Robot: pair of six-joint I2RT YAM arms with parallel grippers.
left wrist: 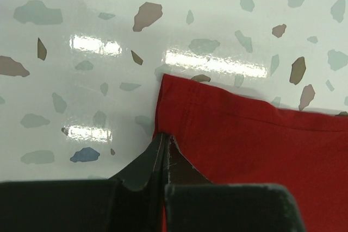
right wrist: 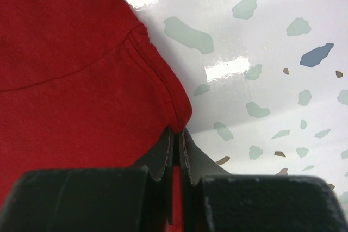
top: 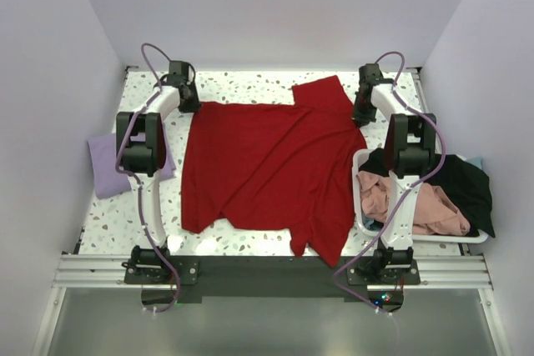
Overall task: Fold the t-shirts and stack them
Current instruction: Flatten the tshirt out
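Observation:
A large bright red t-shirt [top: 267,168] lies spread on the speckled table, rumpled along its near edge. My left gripper [top: 191,104] is at the shirt's far left corner. In the left wrist view its jaws [left wrist: 165,138] are shut on the hem corner of the red cloth [left wrist: 244,145]. My right gripper [top: 362,114] is at the far right edge, below a sleeve. Seen from the right wrist, that gripper [right wrist: 176,131] is shut on a fold of the red cloth [right wrist: 70,80]. A pale lavender t-shirt [top: 107,164] lies folded at the left.
A white basket [top: 450,239] at the right holds a salmon-pink t-shirt [top: 425,206] and a black one [top: 465,181]. Purple cables loop from both arms. Walls close in the table on three sides.

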